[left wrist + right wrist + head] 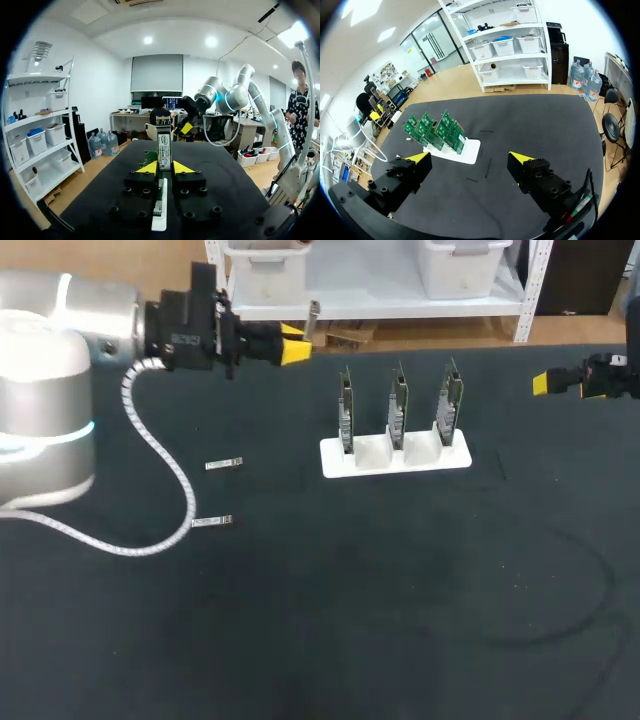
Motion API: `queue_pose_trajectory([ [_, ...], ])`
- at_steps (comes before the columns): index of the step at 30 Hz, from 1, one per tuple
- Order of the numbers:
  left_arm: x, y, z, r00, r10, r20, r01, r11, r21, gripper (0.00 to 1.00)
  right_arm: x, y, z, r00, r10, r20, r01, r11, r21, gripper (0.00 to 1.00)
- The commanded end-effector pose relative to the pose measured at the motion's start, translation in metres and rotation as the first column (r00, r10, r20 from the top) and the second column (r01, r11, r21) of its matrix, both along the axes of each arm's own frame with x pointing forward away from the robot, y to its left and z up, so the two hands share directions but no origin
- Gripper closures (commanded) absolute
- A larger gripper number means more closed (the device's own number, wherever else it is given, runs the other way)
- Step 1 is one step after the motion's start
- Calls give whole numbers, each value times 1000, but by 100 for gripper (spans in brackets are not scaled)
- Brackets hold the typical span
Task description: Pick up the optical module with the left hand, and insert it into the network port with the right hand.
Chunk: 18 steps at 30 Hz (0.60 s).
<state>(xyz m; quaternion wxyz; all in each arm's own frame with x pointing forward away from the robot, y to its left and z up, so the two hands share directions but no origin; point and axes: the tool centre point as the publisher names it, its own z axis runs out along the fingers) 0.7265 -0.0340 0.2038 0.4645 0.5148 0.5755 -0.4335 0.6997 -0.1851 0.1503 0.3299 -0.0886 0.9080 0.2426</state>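
Note:
My left gripper (297,344) is held above the table's back left and is shut on a slim silver optical module (314,313). In the left wrist view the module (164,149) stands upright between the yellow tips of the left gripper (164,168). Three green network boards (398,407) stand upright in a white holder (364,456) at mid-table; they also show in the right wrist view (434,130). My right gripper (549,382) hovers at the far right, and the right wrist view shows the right gripper (469,158) wide open and empty, aimed toward the white holder (468,151).
Two more small modules lie flat on the black mat, one (224,464) at the left and another (212,522) nearer the front. A white coiled cable (160,455) from my left arm drapes over the mat at the left.

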Motion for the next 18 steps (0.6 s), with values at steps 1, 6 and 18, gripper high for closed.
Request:
queue_pose_trajectory([
  [1, 1, -14, -7, 1000, -4, 2, 5, 1000, -21, 100, 0, 0, 0, 1000, -2, -1, 2, 1000, -2, 0],
  [6, 5, -22, -11, 1000, -20, -5, 20, 999, -39, 100, 0, 0, 0, 1000, -2, -1, 2, 1000, -2, 0],
  [18, 21, -34, -22, 997, -73, -3, 73, 997, -32, 100, 0, 0, 0, 1000, -2, -1, 2, 1000, -2, 0],
])
